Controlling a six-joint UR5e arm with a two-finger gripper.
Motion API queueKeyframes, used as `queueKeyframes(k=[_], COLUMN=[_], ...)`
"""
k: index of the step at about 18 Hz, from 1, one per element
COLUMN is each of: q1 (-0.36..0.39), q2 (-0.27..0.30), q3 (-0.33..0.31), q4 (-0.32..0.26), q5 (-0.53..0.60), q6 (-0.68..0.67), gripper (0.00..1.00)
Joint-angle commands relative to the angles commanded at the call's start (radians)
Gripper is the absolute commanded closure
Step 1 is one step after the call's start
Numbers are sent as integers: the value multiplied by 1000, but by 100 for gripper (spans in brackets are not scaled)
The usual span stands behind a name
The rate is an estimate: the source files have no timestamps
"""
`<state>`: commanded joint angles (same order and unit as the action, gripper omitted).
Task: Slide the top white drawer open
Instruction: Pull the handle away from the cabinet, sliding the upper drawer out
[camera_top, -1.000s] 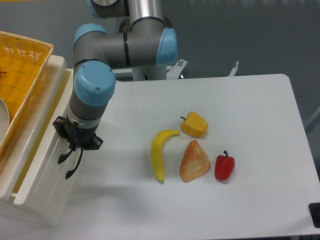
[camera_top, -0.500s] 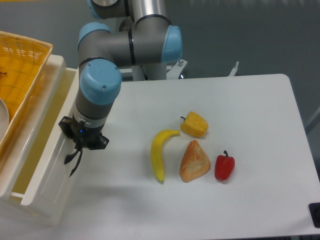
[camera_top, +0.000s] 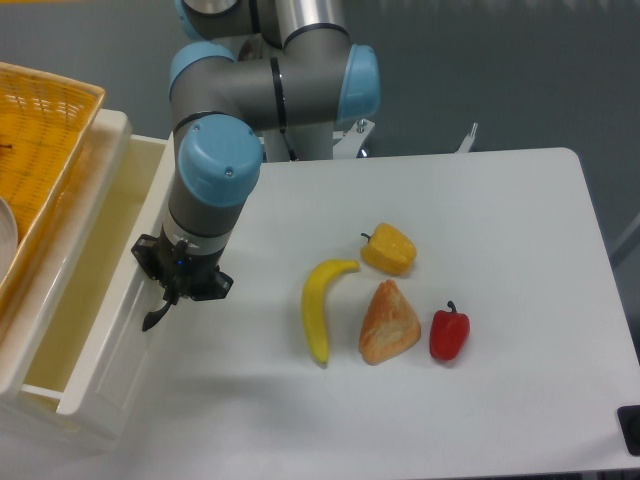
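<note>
The top white drawer (camera_top: 104, 372) juts out of the cabinet at the left, over the table's left edge. It stands partly open, and its cream inside (camera_top: 95, 262) shows. My gripper (camera_top: 156, 316) points down at the upper edge of the drawer's panelled front. Its dark fingers are drawn together there, shut on the drawer front. The arm's blue-capped wrist (camera_top: 216, 165) stands right above it.
A yellow woven basket (camera_top: 40, 140) sits on the cabinet top, with a white dish (camera_top: 6, 236) at the frame's left edge. On the white table (camera_top: 500, 220) lie a banana (camera_top: 321, 308), a yellow pepper (camera_top: 390, 249), a bread wedge (camera_top: 389, 322) and a red pepper (camera_top: 449, 333).
My gripper and wrist have moved right over the last second. The drawer front has come right with them, so the drawer stands further out of the cabinet.
</note>
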<state>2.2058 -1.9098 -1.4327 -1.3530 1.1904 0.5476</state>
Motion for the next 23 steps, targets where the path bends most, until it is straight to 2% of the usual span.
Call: queueKeyframes(k=[6,9,23], q1=[25,31,89], q2=[-2,-6,0], q3=[0,2,2], q4=[0,-3,-11], q5=[0,50,49], q6=[12,31,64], gripper=[90,90,90])
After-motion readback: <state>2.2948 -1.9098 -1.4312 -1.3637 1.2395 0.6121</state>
